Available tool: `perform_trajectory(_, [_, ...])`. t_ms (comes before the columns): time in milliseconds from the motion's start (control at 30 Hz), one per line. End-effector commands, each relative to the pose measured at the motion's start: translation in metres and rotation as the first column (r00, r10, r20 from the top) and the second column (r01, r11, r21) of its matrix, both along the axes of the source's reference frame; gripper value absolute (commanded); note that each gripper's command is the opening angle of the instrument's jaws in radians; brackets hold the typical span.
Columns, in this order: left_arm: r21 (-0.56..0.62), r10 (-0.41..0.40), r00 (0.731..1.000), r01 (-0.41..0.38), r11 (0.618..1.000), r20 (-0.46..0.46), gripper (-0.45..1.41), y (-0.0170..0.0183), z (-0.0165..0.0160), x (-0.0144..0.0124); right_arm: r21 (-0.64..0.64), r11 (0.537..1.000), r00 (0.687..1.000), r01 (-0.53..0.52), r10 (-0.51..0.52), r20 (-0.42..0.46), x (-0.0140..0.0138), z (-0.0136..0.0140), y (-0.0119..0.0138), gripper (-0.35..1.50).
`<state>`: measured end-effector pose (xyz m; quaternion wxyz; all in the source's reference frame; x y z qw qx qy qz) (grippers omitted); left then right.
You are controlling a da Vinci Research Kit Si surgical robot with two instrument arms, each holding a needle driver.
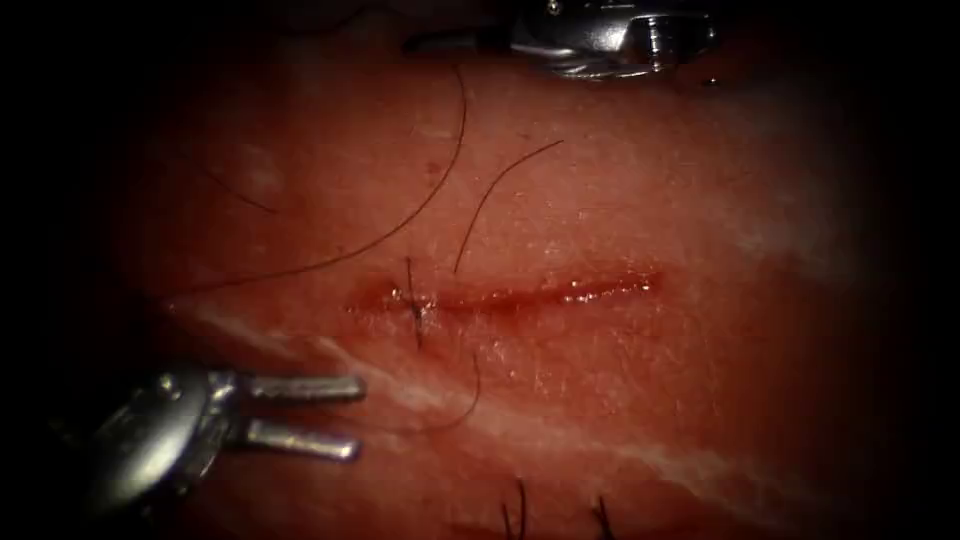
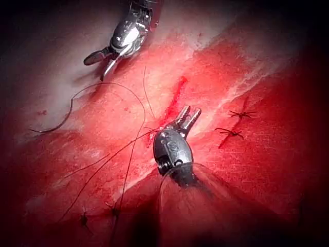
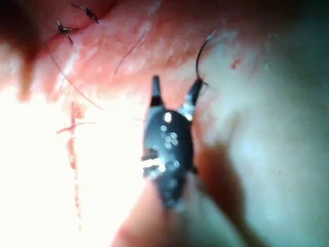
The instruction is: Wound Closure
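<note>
Pork-belly tissue (image 1: 700, 400) carries one horizontal cut (image 1: 520, 296), wet with red fluid (image 1: 590, 291) and crossed near its left end by a single stitch (image 1: 414, 310). Left tool (image 1: 350, 417) rests below the cut, jaws parted, holding nothing. Right tool (image 3: 175, 90), jaws spread in the right wrist view, has a curved dark needle (image 3: 201, 54) lying on the tissue beyond one tip. Thread (image 1: 440, 190) trails over the tissue, and the left wrist view adds two finished stitches (image 2: 234, 123).

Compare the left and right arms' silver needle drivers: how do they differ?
The left arm's silver needle driver sits below the red cut near its stitched left end; the right arm's needle driver sits above it. The left one holds nothing; the right one has a dark curved strand beyond one jaw tip, needle or thread I cannot tell. Both have open jaws.
</note>
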<state>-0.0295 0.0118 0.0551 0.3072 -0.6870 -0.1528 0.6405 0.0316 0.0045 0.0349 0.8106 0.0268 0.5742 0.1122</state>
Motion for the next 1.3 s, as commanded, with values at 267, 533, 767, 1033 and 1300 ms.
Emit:
perform_trajectory(267, [0.003,0.012,1.0,-0.012,1.0,0.01,-0.45,-0.0005,0.001,0.0001,0.006,1.0,1.0,-0.008,0.008,-0.012,-0.0029,-0.0028,-0.0026,1.31])
perform_trajectory(533, [-0.02,0.001,1.0,-0.001,1.0,-0.001,-0.45,-0.0005,0.0016,-0.0021,0.026,1.0,1.0,-0.002,0.003,-0.021,-0.0142,-0.013,-0.0075,1.43])
perform_trajectory(767, [-0.043,-0.006,1.0,0.005,0.999,-0.019,-0.45,0.0005,0.0029,-0.0045,0.175,0.981,0.997,0.081,-0.083,0.0,-0.0157,-0.0165,-0.015,1.3])
perform_trajectory(1033, [-0.052,-0.003,0.999,0.002,0.999,-0.034,-0.45,0.0004,0.0037,-0.0054,0.226,0.959,0.983,0.173,-0.184,0.027,-0.0105,-0.015,-0.0208,1.2])
perform_trajectory(1300, [-0.064,-0.003,0.999,0.001,0.998,-0.036,-0.45,0.0003,0.0036,-0.0055,0.27,0.938,0.965,0.215,-0.247,0.091,-0.0061,-0.0131,-0.0232,1.08])
